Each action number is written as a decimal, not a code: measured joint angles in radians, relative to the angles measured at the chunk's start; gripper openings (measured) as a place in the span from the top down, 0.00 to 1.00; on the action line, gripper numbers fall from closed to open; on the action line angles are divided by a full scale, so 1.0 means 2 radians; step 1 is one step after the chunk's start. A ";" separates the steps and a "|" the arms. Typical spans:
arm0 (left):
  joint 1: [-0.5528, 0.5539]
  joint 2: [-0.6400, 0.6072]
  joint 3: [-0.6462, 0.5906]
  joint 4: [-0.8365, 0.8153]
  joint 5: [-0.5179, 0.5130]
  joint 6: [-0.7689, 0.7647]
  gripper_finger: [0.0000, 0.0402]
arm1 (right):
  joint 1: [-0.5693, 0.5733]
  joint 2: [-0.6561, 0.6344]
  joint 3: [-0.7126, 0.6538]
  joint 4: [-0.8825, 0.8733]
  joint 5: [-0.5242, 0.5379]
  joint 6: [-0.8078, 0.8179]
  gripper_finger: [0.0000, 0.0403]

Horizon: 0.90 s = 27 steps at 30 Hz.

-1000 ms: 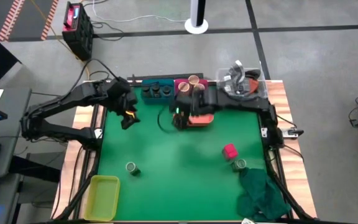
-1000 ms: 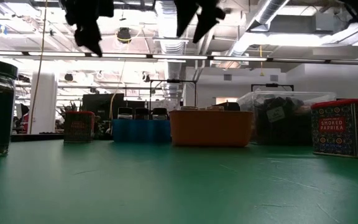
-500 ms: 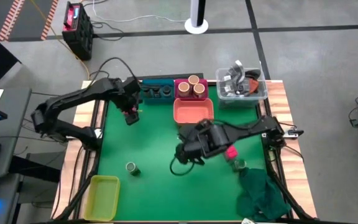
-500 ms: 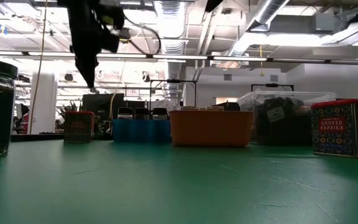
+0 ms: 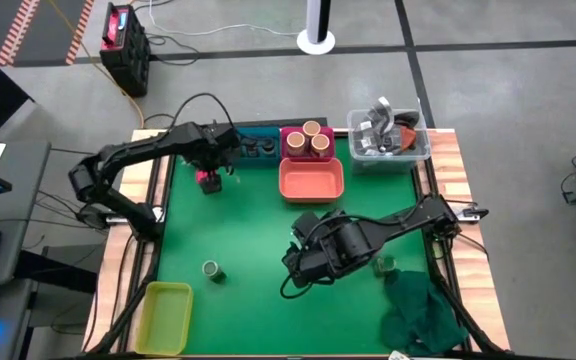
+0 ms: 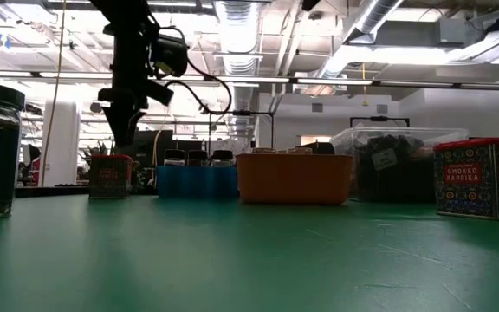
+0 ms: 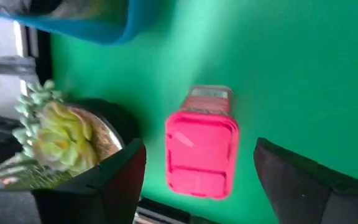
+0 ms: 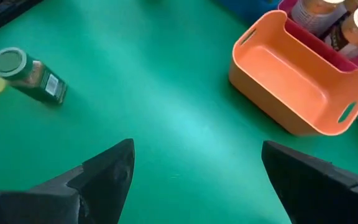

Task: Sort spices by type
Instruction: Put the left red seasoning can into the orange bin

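Your left gripper (image 7: 197,171) hangs with jaws apart over the pink box (image 7: 202,152), which stands just beside the blue tray (image 5: 251,146) (near a small potted succulent (image 7: 58,134)). Your right gripper (image 8: 194,180), also spread wide, hovers over bare mat in front of the orange tray (image 8: 300,87).

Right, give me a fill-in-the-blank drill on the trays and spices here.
1. The left gripper hangs open above a ____ square box.
2. The orange tray holds ____ spices.
3. The three tan-topped jars stand in the ____ tray.
4. The yellow tray sits nearest the ____ arm.

Missing words: pink; no; pink; left
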 joint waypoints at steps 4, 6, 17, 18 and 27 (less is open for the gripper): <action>0.006 -0.001 0.000 0.003 0.003 0.017 0.27 | 0.000 0.000 -0.016 0.001 0.001 0.012 0.07; 0.012 0.003 0.000 -0.001 0.016 0.021 0.27 | 0.000 0.000 -0.022 0.002 0.001 0.013 0.07; 0.057 0.005 0.000 -0.009 0.075 0.031 0.26 | 0.000 0.000 -0.038 0.013 -0.003 0.014 0.07; 0.058 0.005 0.000 -0.010 0.080 0.035 0.25 | -0.001 0.000 -0.038 0.012 -0.003 0.014 0.07; 0.058 0.005 -0.007 -0.004 0.071 0.062 0.13 | -0.001 0.000 -0.038 0.008 -0.003 0.010 0.07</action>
